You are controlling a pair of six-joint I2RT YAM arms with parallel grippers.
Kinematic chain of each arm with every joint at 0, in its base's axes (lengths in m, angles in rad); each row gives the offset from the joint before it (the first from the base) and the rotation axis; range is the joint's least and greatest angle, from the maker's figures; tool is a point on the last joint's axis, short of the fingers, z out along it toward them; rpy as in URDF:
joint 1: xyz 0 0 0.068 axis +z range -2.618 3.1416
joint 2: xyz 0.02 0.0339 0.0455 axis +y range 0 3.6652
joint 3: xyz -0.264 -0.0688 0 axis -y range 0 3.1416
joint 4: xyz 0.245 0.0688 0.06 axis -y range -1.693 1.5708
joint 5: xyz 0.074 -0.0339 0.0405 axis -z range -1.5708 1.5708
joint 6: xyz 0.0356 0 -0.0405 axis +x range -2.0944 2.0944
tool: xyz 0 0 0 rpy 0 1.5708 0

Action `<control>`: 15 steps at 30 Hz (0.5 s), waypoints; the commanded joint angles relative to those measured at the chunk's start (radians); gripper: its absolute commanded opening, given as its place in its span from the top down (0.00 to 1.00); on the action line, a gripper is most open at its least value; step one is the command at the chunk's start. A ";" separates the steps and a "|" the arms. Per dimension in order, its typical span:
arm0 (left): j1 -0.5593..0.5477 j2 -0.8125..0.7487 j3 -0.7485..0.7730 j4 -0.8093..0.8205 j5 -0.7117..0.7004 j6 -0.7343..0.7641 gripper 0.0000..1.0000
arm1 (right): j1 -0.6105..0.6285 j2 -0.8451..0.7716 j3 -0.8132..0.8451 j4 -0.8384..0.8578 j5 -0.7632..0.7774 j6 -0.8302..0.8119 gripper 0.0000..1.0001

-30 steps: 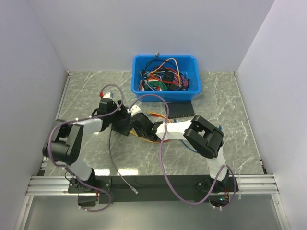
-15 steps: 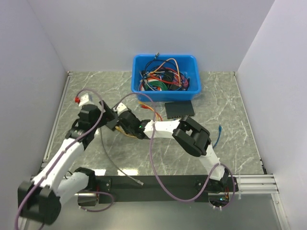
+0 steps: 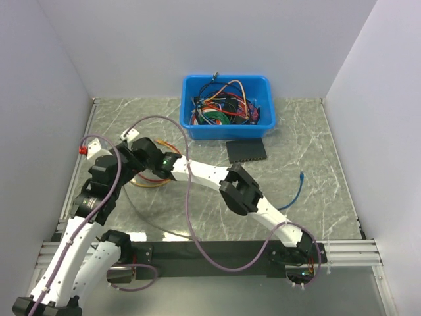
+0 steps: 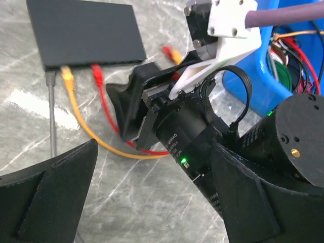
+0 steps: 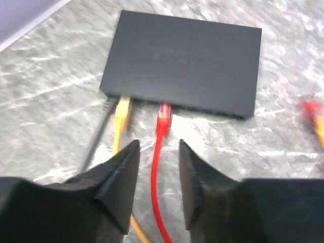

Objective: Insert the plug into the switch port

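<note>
Small clear plug (image 3: 300,176) of thin blue cable (image 3: 297,194) loose on grey marbled tabletop (image 3: 329,151), well apart from both jaws.
Left jaws wide apart; right jaws partly apart, empty, facing ports (image 5: 212,112) of flat black switch box (image 5: 182,55).

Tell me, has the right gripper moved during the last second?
Yes. The right gripper has moved left, farther away from the blue bin.

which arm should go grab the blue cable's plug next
Right, probably. The plug lies on the right half of the table, nearer the right arm's base. The left gripper sits far left, with the right arm crossing between. The right gripper is open.
</note>
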 commanded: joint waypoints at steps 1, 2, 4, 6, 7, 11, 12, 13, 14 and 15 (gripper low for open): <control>-0.011 0.023 0.056 -0.007 0.059 -0.003 0.01 | 0.044 -0.010 0.044 0.008 0.004 0.020 0.48; -0.011 0.022 0.055 -0.007 0.064 -0.002 0.01 | 0.041 -0.025 -0.015 0.019 0.023 0.026 0.45; -0.011 0.006 0.054 -0.003 0.070 0.000 0.01 | 0.021 -0.072 -0.071 0.027 0.058 0.051 0.43; -0.011 0.000 0.062 -0.003 0.067 0.003 0.01 | 0.010 -0.109 -0.157 0.019 0.084 0.072 0.43; -0.011 0.000 0.070 -0.012 0.064 0.012 0.01 | 0.005 -0.164 -0.200 0.031 0.092 0.073 0.43; -0.011 0.019 0.120 -0.056 0.030 0.052 0.01 | 0.024 -0.348 -0.482 0.123 0.115 0.062 0.43; -0.011 0.023 0.142 -0.065 0.027 0.061 0.01 | 0.033 -0.382 -0.577 0.149 0.118 0.068 0.42; -0.012 0.029 0.151 -0.075 0.020 0.083 0.01 | 0.042 -0.434 -0.614 0.163 0.114 0.069 0.42; -0.011 0.029 0.159 -0.088 0.017 0.090 0.01 | 0.051 -0.454 -0.645 0.165 0.101 0.074 0.42; -0.009 0.032 0.168 -0.095 0.013 0.096 0.01 | 0.083 -0.470 -0.685 0.159 0.103 0.079 0.42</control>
